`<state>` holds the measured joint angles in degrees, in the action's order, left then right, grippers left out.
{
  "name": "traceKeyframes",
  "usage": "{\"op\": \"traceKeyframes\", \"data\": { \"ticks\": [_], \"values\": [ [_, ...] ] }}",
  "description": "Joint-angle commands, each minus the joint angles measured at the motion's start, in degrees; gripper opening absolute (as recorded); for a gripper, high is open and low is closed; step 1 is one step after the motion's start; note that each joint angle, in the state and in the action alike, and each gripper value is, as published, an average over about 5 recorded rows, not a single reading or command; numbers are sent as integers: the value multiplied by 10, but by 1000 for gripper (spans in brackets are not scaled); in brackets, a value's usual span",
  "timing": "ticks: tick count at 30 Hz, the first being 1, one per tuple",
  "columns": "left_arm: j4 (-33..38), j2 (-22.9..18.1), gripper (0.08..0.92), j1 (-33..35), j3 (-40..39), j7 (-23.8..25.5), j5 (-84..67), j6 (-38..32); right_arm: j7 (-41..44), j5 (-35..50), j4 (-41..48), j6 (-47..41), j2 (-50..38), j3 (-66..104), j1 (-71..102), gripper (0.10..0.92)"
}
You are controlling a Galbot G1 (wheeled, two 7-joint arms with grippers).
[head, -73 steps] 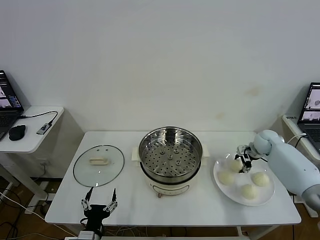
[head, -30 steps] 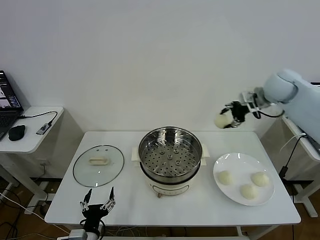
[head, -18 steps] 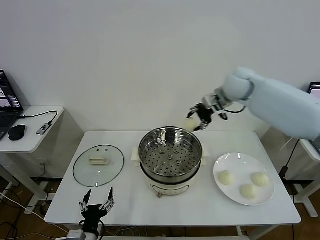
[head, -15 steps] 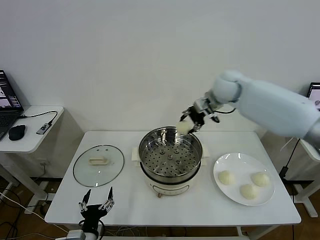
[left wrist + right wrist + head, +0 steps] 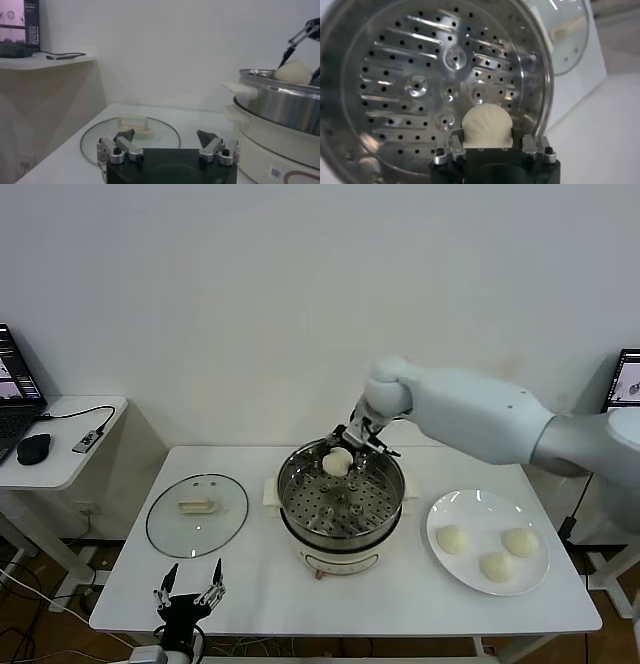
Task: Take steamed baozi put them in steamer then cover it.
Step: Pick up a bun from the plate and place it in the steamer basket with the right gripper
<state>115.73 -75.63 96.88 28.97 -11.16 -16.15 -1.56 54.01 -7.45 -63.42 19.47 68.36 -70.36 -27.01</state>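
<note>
The right gripper (image 5: 341, 454) holds one baozi (image 5: 337, 461) above the steamer (image 5: 341, 502). The left gripper (image 5: 187, 598), fingers wide, is parked near the cover (image 5: 197, 515).

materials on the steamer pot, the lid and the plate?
Steamer: looks like polished steel, mirror reflections on the wall and perforated tray; base white, likely plastic.
Lid: clear, probably glass, table shows through it; cream handle, possibly plastic.
Plate: glossy white, ceramic or melamine, can't tell.
</note>
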Motion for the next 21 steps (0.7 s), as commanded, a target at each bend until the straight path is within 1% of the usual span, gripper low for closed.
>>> {"op": "traceKeyframes", "data": {
  "ticks": [1, 6, 9, 14, 17, 20, 21],
  "values": [
    [1, 0, 823, 0, 0, 0, 0, 0, -23, -97, 45, 75, 38, 1, 27, 597],
    [1, 1, 823, 0, 2, 0, 1, 0, -31, -117, 56, 89, 39, 9, 37, 604],
    [2, 0, 823, 0, 2, 0, 2, 0, -40, -132, 64, 97, 39, 20, 45, 633],
    [1, -2, 823, -2, 1, -1, 5, 0, -54, -151, 72, 108, 36, 36, 52, 760],
    [1, -2, 823, -2, 1, -1, 5, 0, -57, -132, 63, 105, 30, 35, 49, 810],
    [3, -2, 823, -2, 1, -1, 5, 1, -47, -88, 34, 80, 16, 26, 30, 821],
    [4, -2, 823, -2, 1, -1, 5, 2, -39, -61, 17, 60, 8, 20, 19, 822]
  ]
}}
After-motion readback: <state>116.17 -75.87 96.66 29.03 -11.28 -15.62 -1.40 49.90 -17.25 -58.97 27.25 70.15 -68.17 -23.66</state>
